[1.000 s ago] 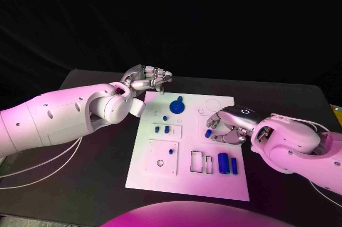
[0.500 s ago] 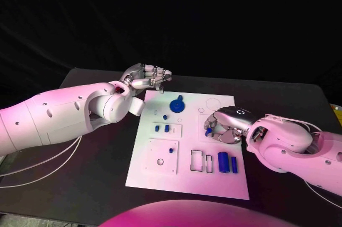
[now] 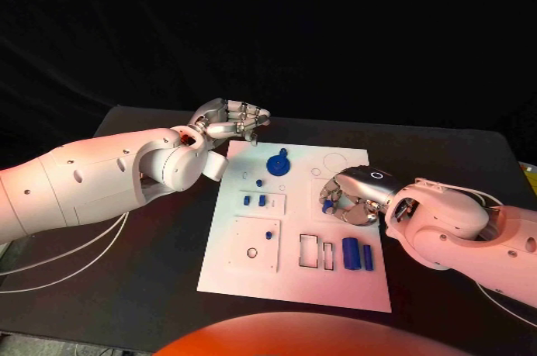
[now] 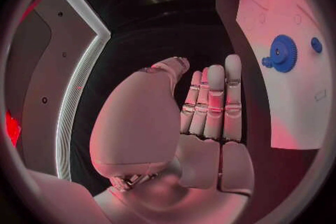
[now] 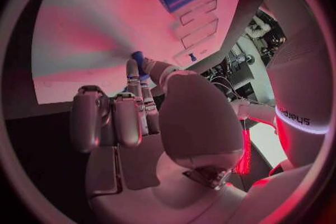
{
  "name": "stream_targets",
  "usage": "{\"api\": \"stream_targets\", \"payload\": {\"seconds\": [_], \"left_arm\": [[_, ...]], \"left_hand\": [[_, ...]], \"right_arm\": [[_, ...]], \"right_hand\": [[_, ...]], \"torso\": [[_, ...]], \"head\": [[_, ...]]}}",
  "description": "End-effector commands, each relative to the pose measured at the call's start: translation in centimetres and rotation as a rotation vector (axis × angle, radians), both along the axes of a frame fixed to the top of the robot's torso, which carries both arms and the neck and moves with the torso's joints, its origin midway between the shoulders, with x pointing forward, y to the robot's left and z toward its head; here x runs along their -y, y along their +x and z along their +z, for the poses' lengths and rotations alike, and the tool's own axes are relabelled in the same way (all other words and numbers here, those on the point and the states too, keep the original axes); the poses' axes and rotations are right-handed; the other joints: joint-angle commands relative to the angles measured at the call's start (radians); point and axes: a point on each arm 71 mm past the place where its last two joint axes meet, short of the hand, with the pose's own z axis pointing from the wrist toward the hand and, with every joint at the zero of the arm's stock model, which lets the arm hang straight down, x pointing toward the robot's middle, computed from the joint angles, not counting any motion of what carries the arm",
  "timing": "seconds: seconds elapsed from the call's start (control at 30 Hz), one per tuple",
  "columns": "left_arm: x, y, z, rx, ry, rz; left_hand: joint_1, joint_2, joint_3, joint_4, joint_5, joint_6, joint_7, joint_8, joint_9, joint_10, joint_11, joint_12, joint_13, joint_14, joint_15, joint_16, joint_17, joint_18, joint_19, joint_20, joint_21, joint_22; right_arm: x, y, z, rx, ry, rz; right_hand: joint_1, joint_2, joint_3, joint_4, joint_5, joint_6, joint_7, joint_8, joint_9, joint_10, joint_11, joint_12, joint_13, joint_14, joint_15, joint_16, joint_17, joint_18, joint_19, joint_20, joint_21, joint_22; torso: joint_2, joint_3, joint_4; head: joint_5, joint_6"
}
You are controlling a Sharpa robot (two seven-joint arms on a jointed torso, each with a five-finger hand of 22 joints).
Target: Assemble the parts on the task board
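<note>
- Black table bears the white task board; blue parts lie on it as before.
- Right hand stays over the board's right part, pinching a small blue part.
- Left hand stays past the board's far corner, fingers curled, holding nothing.

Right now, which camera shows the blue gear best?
The left wrist view: the gear lies unobstructed and large on the board, teeth visible. The head view shows it small but whole. In the right wrist view I cannot make it out.
</note>
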Motion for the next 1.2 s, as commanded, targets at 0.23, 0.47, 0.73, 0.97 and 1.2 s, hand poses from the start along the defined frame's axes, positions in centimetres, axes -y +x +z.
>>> {"api": "stream_targets", "payload": {"seconds": [0.23, 0.47, 0.73, 0.97, 1.2], "left_arm": [[0.2, 0.0, 0.1, -0.002, -0.011, -0.014], [0.2, 0.1, 0.0, -0.003, -0.01, -0.013], [0.2, 0.2, -0.1, -0.005, -0.011, -0.013], [0.4, 0.3, -0.2, -0.008, -0.013, -0.016], [0.6, 0.5, -0.3, -0.009, -0.017, -0.018]], "left_hand": [[0.006, 0.006, -0.001, -0.004, 0.0, -0.004, 0.004, 0.001, 0.002, -0.009, -0.001, 0.008, 0.002, -0.005, 0.002, 0.006, -0.001, 0.013, 0.001, 0.009, -0.003, -0.001], [0.006, 0.006, -0.001, -0.004, 0.0, -0.004, 0.004, 0.001, 0.002, -0.009, -0.001, 0.008, 0.002, -0.005, 0.002, 0.006, -0.001, 0.013, 0.001, 0.009, -0.003, -0.001], [0.006, 0.006, -0.001, -0.004, 0.0, -0.005, 0.005, 0.001, 0.002, -0.01, -0.001, 0.008, 0.002, -0.005, 0.002, 0.006, -0.001, 0.013, 0.001, 0.009, -0.003, -0.001], [0.006, 0.006, -0.001, -0.004, 0.0, -0.006, 0.005, 0.0, 0.002, -0.011, 0.0, 0.009, 0.002, -0.006, 0.002, 0.007, -0.001, 0.013, 0.001, 0.009, -0.003, -0.001], [0.006, 0.006, -0.001, -0.004, 0.0, -0.006, 0.005, 0.0, 0.002, -0.013, 0.0, 0.009, 0.002, -0.006, 0.003, 0.007, -0.001, 0.013, 0.001, 0.009, -0.004, -0.001]], "right_arm": [[0.1, -0.5, 0.6, 0.036, 0.033, -0.002], [0.2, -0.8, 2.4, 0.053, 0.07, 0.003], [-0.5, -1.5, 4.8, 0.076, 0.113, 0.035], [-2.8, -2.4, 5.6, 0.079, 0.157, 0.1], [-6.9, -4.1, 4.3, 0.06, 0.198, 0.207]], "right_hand": [[0.015, 0.007, 0.014, -0.011, -0.009, 0.007, 0.002, 0.018, 0.015, 0.006, 0.0, -0.009, -0.001, 0.038, -0.009, 0.003, 0.0, -0.014, 0.003, -0.002, 0.006, 0.003], [0.013, 0.003, 0.015, -0.013, -0.011, 0.007, 0.003, 0.02, 0.016, 0.005, 0.0, -0.012, -0.001, 0.038, -0.009, 0.004, 0.0, -0.014, 0.003, -0.002, 0.007, 0.003], [0.01, 0.0, 0.015, -0.014, -0.011, 0.007, 0.003, 0.021, 0.018, 0.006, 0.001, -0.013, -0.001, 0.039, -0.008, 0.004, 0.001, -0.015, 0.004, -0.002, 0.008, 0.005], [0.008, -0.002, 0.016, -0.015, -0.011, 0.007, 0.003, 0.022, 0.018, 0.007, 0.001, -0.014, 0.0, 0.039, -0.008, 0.005, 0.002, -0.015, 0.004, -0.002, 0.008, 0.005], [0.007, -0.003, 0.016, -0.015, -0.011, 0.007, 0.003, 0.022, 0.019, 0.008, 0.001, -0.015, 0.0, 0.039, -0.008, 0.005, 0.002, -0.015, 0.004, -0.002, 0.008, 0.006]], "torso": [[-0.001, 0.0, 0.0001], [-0.002, -0.0006, -0.0005], [-0.003, -0.0008, -0.0001], [-0.002, -0.0003, -0.0005], [-0.001, -0.0009, 0.001]], "head": [[-0.001, 0.001], [-0.002, 0.004], [-0.002, 0.007], [0.007, 0.009], [0.015, 0.014]]}}
